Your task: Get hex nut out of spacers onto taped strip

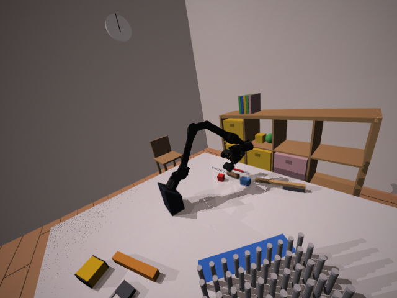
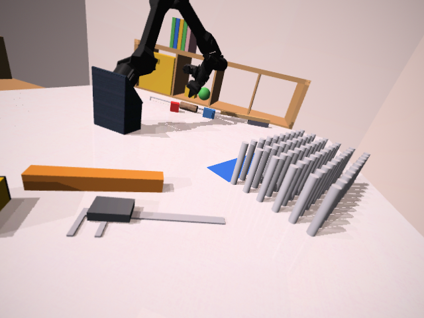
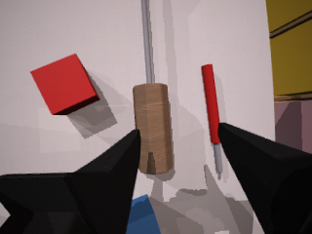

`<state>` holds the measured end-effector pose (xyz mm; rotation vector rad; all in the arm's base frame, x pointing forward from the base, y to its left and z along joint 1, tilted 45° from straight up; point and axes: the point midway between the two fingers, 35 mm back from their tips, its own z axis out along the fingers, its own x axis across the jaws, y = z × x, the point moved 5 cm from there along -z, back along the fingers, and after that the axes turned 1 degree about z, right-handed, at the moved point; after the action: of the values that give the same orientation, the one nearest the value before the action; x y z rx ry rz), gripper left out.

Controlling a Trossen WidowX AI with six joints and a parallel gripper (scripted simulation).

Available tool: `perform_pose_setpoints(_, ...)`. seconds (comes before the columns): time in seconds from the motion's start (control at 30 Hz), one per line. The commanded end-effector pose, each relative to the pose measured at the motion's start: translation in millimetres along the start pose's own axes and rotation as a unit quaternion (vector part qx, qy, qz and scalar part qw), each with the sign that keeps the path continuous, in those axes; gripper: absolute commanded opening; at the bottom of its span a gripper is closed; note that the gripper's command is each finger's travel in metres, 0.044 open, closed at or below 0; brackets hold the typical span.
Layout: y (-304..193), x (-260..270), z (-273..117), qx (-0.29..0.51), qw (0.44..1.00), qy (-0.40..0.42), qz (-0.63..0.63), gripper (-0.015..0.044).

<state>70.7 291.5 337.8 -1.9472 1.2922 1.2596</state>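
Your wooden-handled tool (image 1: 232,175) (image 2: 188,106) (image 3: 178,132) lies between the gripper's (image 1: 231,160) (image 2: 191,80) (image 3: 179,129) parted, empty fingers — centre on the handle before lowering, clear of the red screwdriver (image 1: 238,170) (image 3: 211,103). The nut isn't visible; you can't tell where among the spacers (image 1: 273,284) (image 2: 271,179) it sits.

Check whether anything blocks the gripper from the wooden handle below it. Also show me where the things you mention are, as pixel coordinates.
Nothing visible stands between the gripper (image 1: 231,162) (image 2: 193,85) (image 3: 179,128) and the handle (image 1: 232,174) (image 2: 188,106) (image 3: 154,128); the red screwdriver (image 3: 211,104) lies beside it, close to one finger's line.

Showing, from the wrist, the handle (image 1: 232,175) (image 2: 188,106) (image 3: 153,127) between cube (image 1: 221,177) (image 2: 174,106) (image 3: 65,87) and screwdriver (image 1: 238,169) (image 3: 211,102); showing the strip (image 1: 240,251) (image 2: 222,167) before the spacers (image 1: 273,285) (image 2: 285,188).
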Motion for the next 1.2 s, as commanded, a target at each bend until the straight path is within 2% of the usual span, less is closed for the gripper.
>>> perform_pose_setpoints(0.0,-4.2,5.3,8.2,-0.002,1.0,0.006,0.007,0.028)
perform_pose_setpoints(1.17,-24.2,21.7,54.4,-0.002,1.0,0.004,0.008,0.0273)
